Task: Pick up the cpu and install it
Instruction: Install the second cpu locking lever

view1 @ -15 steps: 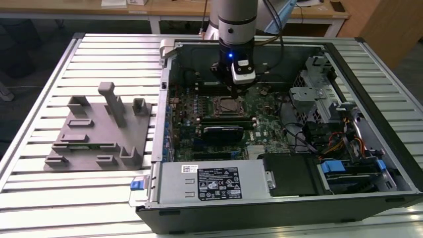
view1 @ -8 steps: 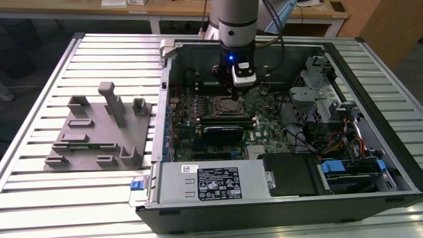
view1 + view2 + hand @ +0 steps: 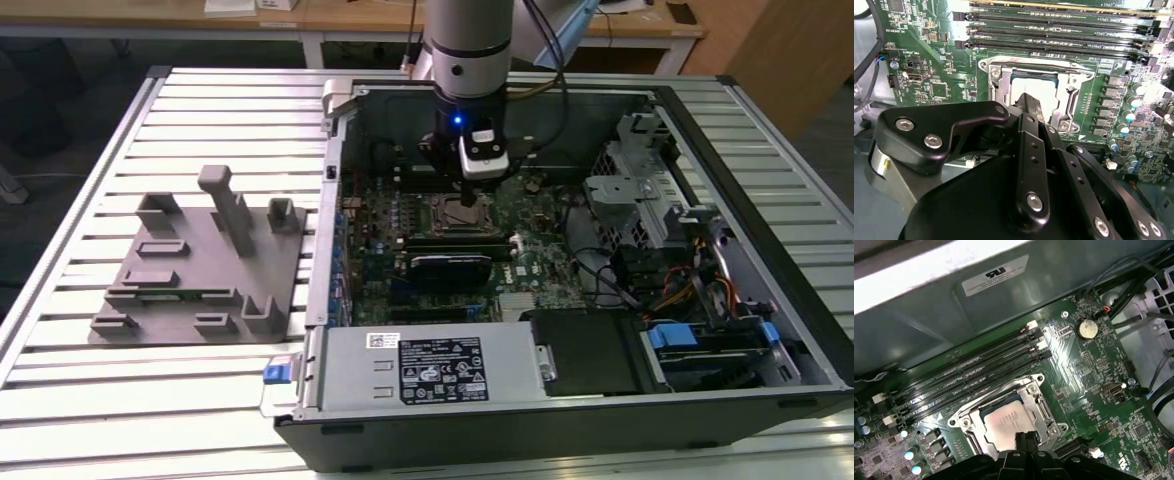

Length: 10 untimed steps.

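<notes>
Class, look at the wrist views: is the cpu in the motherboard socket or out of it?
In. The cpu lies flat inside the socket's metal frame in both wrist views, with the gripper just above one edge.

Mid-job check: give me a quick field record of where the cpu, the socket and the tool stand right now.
cpu: lying flat inside the socket frame, silver top up
socket: metal frame around the cpu, on the green motherboard beside the memory slots
tool: directly over the socket, fingertips down at the cpu's edge
tool fingers: close together at the tips
case: open computer case lying on the slatted table
grey fixture: on the exterior view's left
</notes>
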Motion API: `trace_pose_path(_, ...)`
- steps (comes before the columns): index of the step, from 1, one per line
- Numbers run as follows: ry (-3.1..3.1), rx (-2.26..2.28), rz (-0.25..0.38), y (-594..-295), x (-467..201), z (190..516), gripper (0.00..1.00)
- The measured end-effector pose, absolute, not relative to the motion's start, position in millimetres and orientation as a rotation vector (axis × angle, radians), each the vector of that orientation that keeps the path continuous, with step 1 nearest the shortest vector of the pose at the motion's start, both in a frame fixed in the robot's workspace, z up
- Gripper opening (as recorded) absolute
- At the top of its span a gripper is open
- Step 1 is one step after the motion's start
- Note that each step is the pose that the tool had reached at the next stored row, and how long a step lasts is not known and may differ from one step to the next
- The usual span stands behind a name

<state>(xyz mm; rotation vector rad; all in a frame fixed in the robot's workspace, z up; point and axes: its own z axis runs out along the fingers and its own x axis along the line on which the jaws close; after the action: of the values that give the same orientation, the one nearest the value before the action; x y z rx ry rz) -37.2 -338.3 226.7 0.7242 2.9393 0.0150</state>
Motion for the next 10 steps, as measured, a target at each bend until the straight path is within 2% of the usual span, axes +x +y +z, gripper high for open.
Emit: trace_pose_path(10,2.939,0.724,0.015,-338.4,-37.7,226.7,0.11)
